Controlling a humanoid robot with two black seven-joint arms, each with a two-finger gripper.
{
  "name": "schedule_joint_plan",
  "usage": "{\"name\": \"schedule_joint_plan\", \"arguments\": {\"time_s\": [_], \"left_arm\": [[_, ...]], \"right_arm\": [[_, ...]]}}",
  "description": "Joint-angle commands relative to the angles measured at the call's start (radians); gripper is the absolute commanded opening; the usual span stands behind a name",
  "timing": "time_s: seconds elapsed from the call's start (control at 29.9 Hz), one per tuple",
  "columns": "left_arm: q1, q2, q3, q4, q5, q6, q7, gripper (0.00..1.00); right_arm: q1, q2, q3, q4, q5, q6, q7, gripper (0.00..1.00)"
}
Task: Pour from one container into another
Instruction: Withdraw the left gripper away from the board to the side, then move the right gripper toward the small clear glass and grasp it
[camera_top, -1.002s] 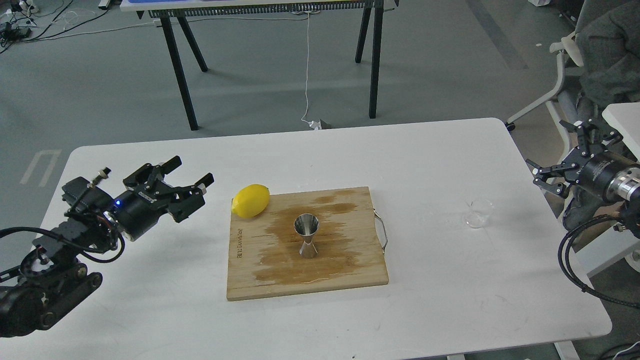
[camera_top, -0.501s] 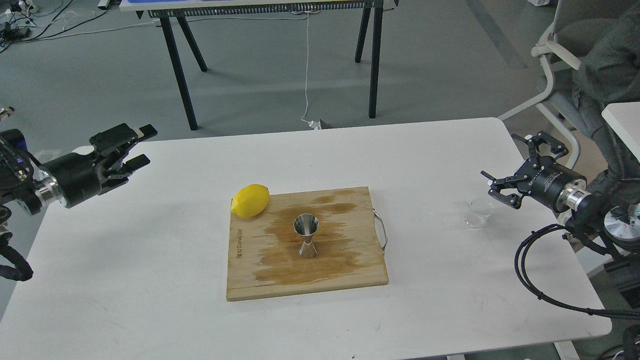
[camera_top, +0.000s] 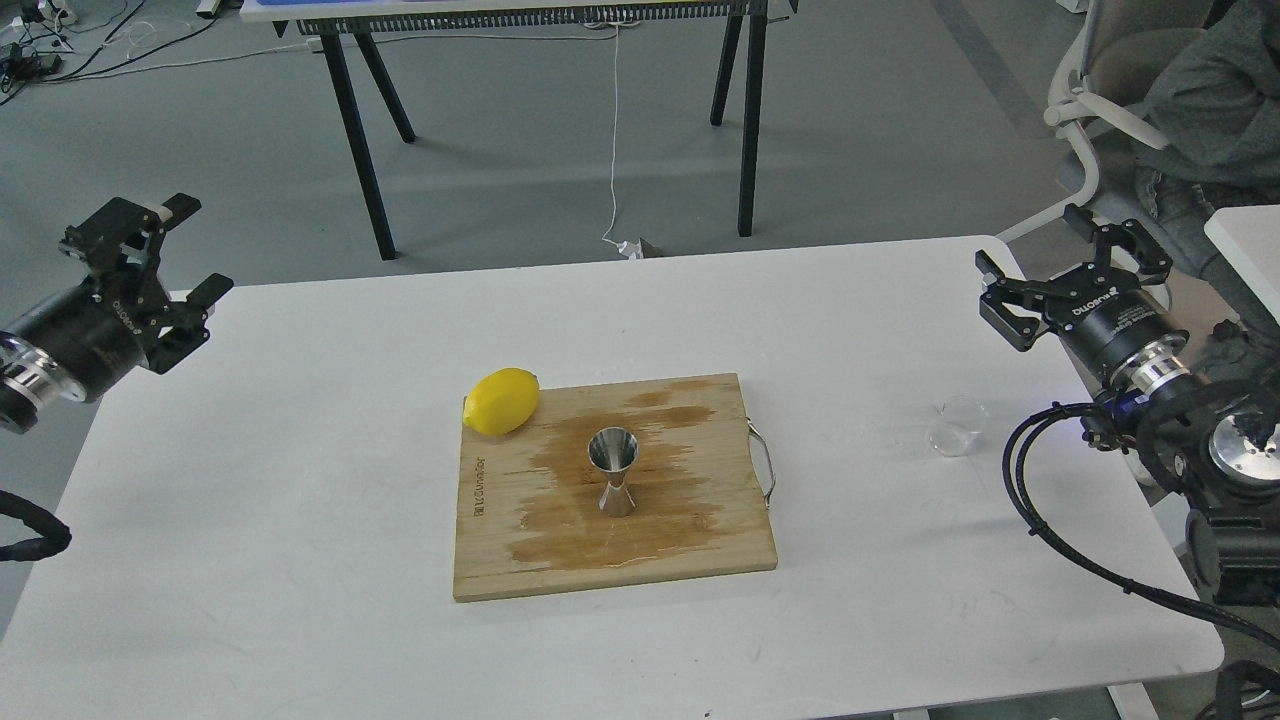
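Note:
The small clear glass cup (camera_top: 956, 426) stands upright on the white table (camera_top: 300, 520) at the right. Upright in the middle of the wet wooden cutting board (camera_top: 520, 570) is the steel hourglass jigger (camera_top: 613, 472). My right gripper (camera_top: 1035, 272) hovers open above and to the right of the cup, apart from it, with nothing between its fingers. Far to the left, my left gripper (camera_top: 195, 248) is open and empty over the table's left edge.
A yellow lemon (camera_top: 502, 401) rests on the board's back left corner. The board has a metal handle (camera_top: 765, 465) on its right side. Black cables (camera_top: 1040, 520) trail from my right arm. Behind the table stand another table's black legs (camera_top: 360, 140) and a chair (camera_top: 1100, 110).
My left gripper pulled back from near the lemon to the table's far left edge and rose. My right gripper came in toward the cup, then lifted above it.

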Motion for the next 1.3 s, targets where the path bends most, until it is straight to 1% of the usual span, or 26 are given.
{"name": "schedule_joint_plan", "arguments": {"time_s": [0.0, 0.17, 0.23, 0.37, 0.53, 0.67, 0.9, 1.27], "left_arm": [[0.012, -0.026, 0.0, 0.0, 0.001, 0.0, 0.0, 0.99], [0.026, -0.032, 0.0, 0.0, 0.001, 0.0, 0.0, 0.99], [0.026, -0.034, 0.002, 0.006, 0.001, 0.0, 0.0, 0.99], [0.038, -0.04, 0.0, 0.023, 0.001, 0.0, 0.0, 0.99], [0.049, -0.051, 0.0, 0.04, 0.001, 0.0, 0.0, 0.99], [0.052, -0.051, 0.0, 0.044, 0.001, 0.0, 0.0, 0.99], [0.052, -0.061, 0.002, 0.049, 0.001, 0.0, 0.0, 0.99], [0.052, -0.063, 0.002, 0.049, 0.001, 0.0, 0.0, 0.99]], "right_arm": [[-0.121, -0.019, 0.052, 0.156, 0.006, -0.045, -0.008, 0.97], [-0.26, -0.071, 0.056, 0.314, 0.021, -0.333, -0.037, 0.97], [-0.308, -0.076, 0.078, 0.351, 0.06, -0.41, -0.043, 0.97], [-0.365, -0.077, 0.089, 0.374, 0.118, -0.492, -0.052, 0.96], [-0.376, -0.077, 0.087, 0.379, 0.127, -0.584, -0.052, 0.97], [-0.374, -0.069, 0.083, 0.37, 0.131, -0.625, -0.052, 0.97], [-0.359, -0.05, 0.063, 0.324, 0.127, -0.648, -0.051, 0.97], [-0.322, -0.023, 0.041, 0.241, 0.12, -0.654, -0.034, 0.97]]}}
